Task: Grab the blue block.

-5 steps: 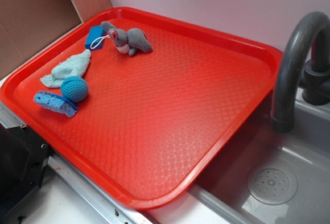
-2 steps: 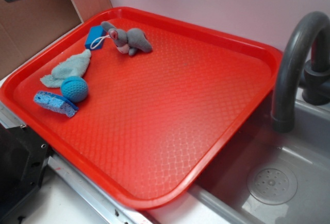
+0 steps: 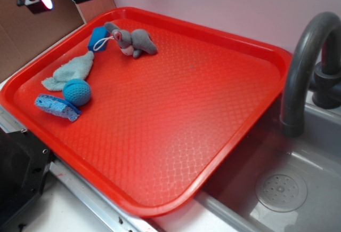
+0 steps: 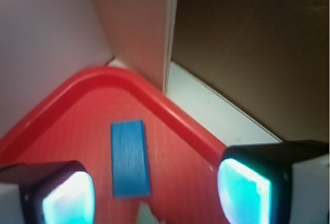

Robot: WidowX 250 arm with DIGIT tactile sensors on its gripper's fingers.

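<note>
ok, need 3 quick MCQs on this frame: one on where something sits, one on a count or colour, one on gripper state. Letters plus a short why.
1. Where does the blue block sit on the red tray?
A. by the tray's far-left rim, against the grey plush mouse
B. in the middle of the tray
C. in the sink

2. How many things lie on the tray?
A. three
B. five
C. seven

3. How is the gripper?
A. shut on the block
B. open, holding nothing
C. shut on the cloth

Answers:
1 A: the exterior view shows the block near the rim with the mouse beside it.
2 B: block, mouse, light-blue cloth, crocheted ball and sponge.
3 B: in the wrist view the fingers stand wide apart, the block lying untouched on the tray beyond them.
</note>
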